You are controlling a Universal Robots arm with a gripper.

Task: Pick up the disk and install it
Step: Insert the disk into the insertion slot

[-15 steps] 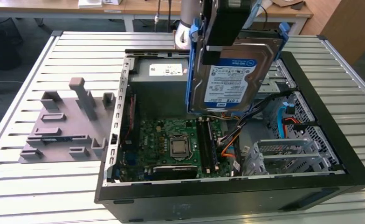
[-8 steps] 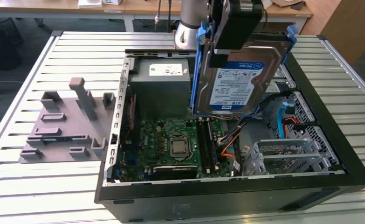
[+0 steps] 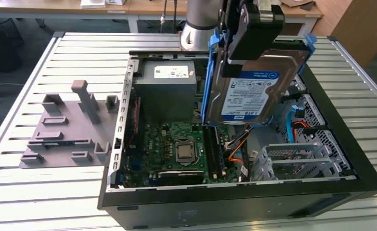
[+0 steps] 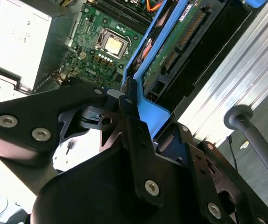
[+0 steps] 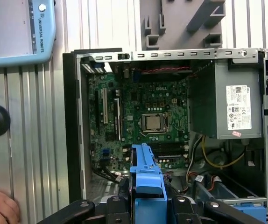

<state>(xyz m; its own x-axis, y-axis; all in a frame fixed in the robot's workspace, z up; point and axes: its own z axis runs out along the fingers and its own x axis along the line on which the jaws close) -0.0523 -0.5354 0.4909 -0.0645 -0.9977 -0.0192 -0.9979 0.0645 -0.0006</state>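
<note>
Since your hand (image 3: 249, 41) is clenched on the disk (image 3: 255, 91), the pickup is done. The disk hangs on edge over the open case (image 3: 240, 202), at 1 o'clock from the board (image 3: 165, 142) in the exterior view, and seating it is not yet done.

You have a ribbed metal tabletop (image 3: 85, 53) carrying an open computer case (image 3: 240, 202) and, beside it, a grey slotted fixture plate (image 3: 53, 139).
</note>
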